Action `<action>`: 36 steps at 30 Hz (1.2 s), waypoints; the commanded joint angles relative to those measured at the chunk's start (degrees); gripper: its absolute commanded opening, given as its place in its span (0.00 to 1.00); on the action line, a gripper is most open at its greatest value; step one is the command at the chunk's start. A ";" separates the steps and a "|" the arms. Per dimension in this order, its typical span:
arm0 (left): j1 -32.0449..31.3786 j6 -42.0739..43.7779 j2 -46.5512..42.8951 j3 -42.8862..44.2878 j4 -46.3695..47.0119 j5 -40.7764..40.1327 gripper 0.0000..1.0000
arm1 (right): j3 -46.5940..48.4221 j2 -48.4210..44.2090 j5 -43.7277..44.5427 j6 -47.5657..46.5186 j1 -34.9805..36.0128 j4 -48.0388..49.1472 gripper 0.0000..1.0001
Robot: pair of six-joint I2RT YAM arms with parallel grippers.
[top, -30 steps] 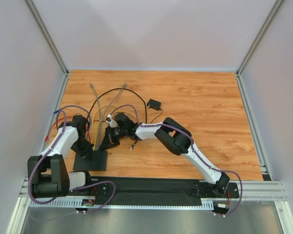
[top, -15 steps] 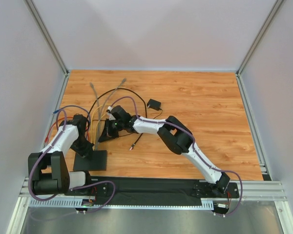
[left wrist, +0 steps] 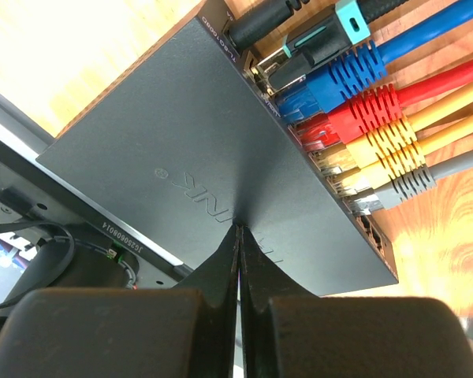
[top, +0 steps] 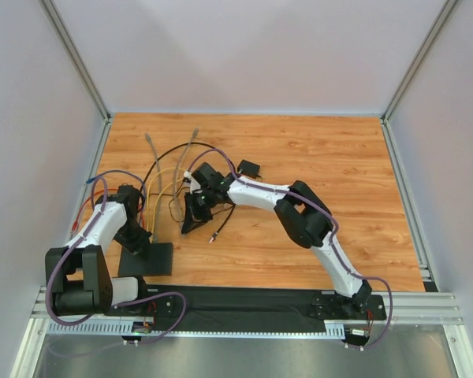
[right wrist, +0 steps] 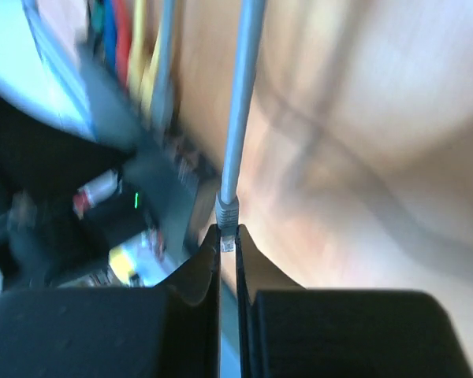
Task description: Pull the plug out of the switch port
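Observation:
The switch port [top: 151, 260] is a flat black box near the table's front left. In the left wrist view [left wrist: 197, 157] it carries blue [left wrist: 331, 79], red [left wrist: 363, 110], yellow [left wrist: 386, 146] and grey [left wrist: 406, 183] plugs in a row along one edge. My left gripper [top: 135, 241] is shut, and its tips [left wrist: 238, 230] rest on the box's top. My right gripper [top: 191, 225] is shut on a grey plug [right wrist: 227, 224], which is free of the box. Its grey cable [right wrist: 240, 102] runs away from the fingers. The right wrist view is blurred.
A small black adapter block [top: 248, 168] with a thin black cord lies further back. Yellow, grey and black cables [top: 169, 169] loop behind the switch. A loose cord end [top: 212, 236] lies right of my right gripper. A black mat [top: 244, 303] edges the table front.
My right gripper has swung right and away from the switch, carrying the grey plug. The left arm has stayed on the switch.

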 commanded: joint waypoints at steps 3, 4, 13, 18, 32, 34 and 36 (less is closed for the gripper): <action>0.05 0.79 1.61 -4.22 3.75 2.04 0.00 | -6.42 -16.34 -7.48 -12.74 -0.64 -11.89 0.00; -0.04 0.97 1.69 -4.13 3.75 2.04 0.00 | -7.39 -20.72 -8.18 -13.01 -0.64 -10.93 0.00; -0.04 1.67 1.78 -4.48 5.60 2.92 0.00 | -7.21 -39.71 -12.49 0.41 -7.74 1.09 0.00; -0.04 1.85 1.96 -4.57 6.30 3.62 0.00 | -8.54 -46.41 -6.79 6.76 -14.60 6.66 0.00; 0.05 2.55 -1.73 -4.04 5.86 6.08 0.00 | -9.98 -47.48 18.01 -25.98 -39.13 -32.12 0.00; 0.05 2.64 -1.73 -3.95 5.86 6.52 0.00 | -15.89 -48.00 17.66 -28.56 -41.23 -29.48 0.00; -0.04 2.82 -1.56 -3.95 5.95 6.52 0.00 | -24.13 -48.09 19.49 -29.88 -42.90 -25.96 0.00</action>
